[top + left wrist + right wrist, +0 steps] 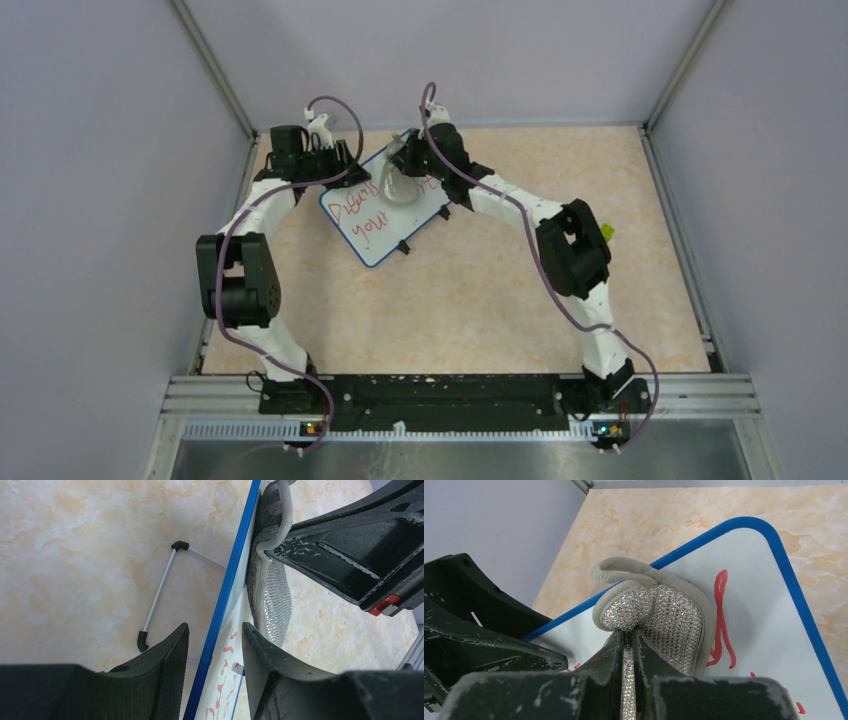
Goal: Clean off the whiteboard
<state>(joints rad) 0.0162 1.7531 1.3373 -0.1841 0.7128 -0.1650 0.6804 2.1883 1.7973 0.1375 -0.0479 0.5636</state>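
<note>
The whiteboard (385,215) lies tilted at the table's back centre, its blue rim and red handwriting showing. My left gripper (350,165) is at its upper left edge. In the left wrist view (215,630) the jaws stand close on either side of the board's rim (225,590), one behind it and one on its face. My right gripper (408,160) is shut on the strap of the eraser (397,185), a glittery silver pad with a grey rim. In the right wrist view (629,635) the eraser (664,615) rests on the board (754,590) beside a red stroke.
The board's thin metal stand leg (159,587) with black feet sits behind it. A small yellow-green object (606,231) lies behind the right arm's elbow. Purple walls and metal posts close in the table on three sides.
</note>
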